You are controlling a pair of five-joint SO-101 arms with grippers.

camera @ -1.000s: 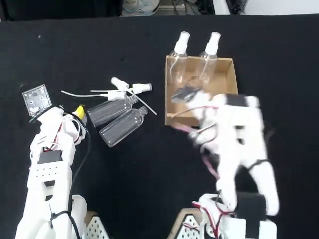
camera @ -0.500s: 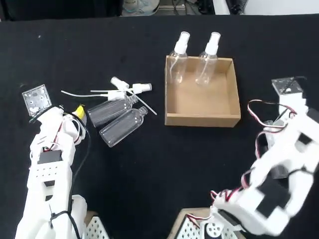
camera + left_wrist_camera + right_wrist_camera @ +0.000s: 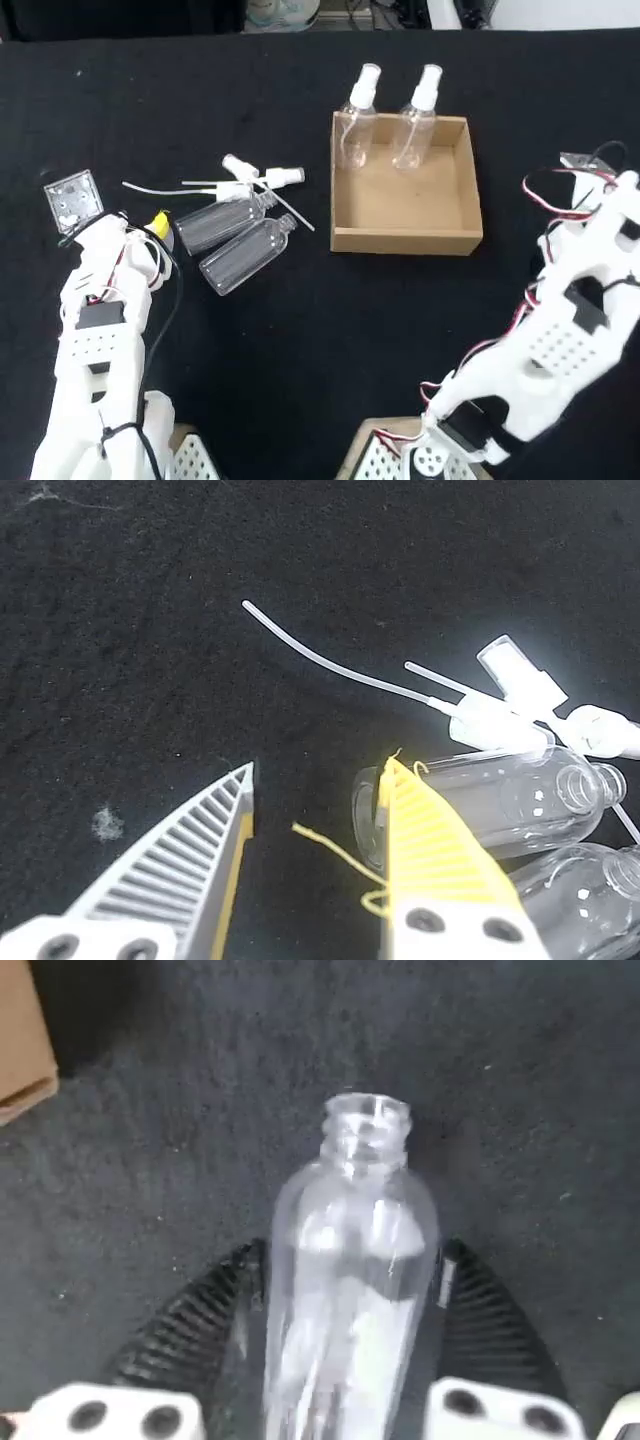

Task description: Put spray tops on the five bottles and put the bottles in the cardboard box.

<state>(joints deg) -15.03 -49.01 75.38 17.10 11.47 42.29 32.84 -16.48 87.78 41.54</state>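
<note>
Swung clear of the brown cardboard box [image 3: 405, 241], over which it was blurred a second ago, the right arm now stands at the right side of the black cloth-covered table [image 3: 300, 100]; the left arm, box and loose parts lie as before.

Right end effector [image 3: 350, 1255] — its black ribbed fingers [image 3: 190, 1330] are open on either side of a clear uncapped plastic bottle [image 3: 352, 1190]. The bottle's threaded neck points away from the wrist. A corner of the box shows off to one side in the right wrist view. Whether the bottle rests on the table cannot be told.

Left end effector [image 3: 318, 770] — parted to a moderate gap with nothing between the tips. It sits low near the table's left side. Its yellow-faced finger [image 3: 430, 850] lies just beside the base of the nearer of two clear open-necked bottles [image 3: 218, 224] [image 3: 248, 254], which lie side by side on the table, left of the box.

Three white spray tops with long dip tubes [image 3: 232, 190] [image 3: 283, 177] [image 3: 238, 165] lie in a loose cluster at the bottles' necks, on the far side. One tube reaches out to the left.

Two capped bottles [image 3: 357, 125] [image 3: 415, 125] stand upright inside the box against its far wall, side by side.
</note>
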